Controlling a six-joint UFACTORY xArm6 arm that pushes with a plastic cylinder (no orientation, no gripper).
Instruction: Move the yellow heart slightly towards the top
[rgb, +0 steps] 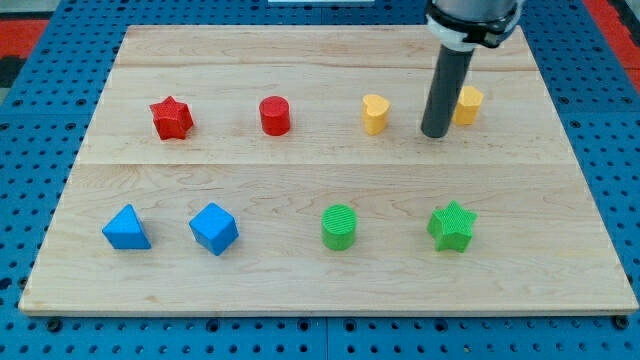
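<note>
The yellow heart (375, 113) lies in the upper middle of the wooden board (330, 280). My tip (435, 133) rests on the board just to the heart's right, with a small gap between them. A second yellow block (468, 104), shape unclear, sits right behind the rod on its right side, partly hidden by it.
A red star (171, 118) and a red cylinder (275, 115) lie left of the heart in the same row. Along the lower row lie a blue triangle (126, 229), a blue cube (214, 228), a green cylinder (339, 226) and a green star (452, 225).
</note>
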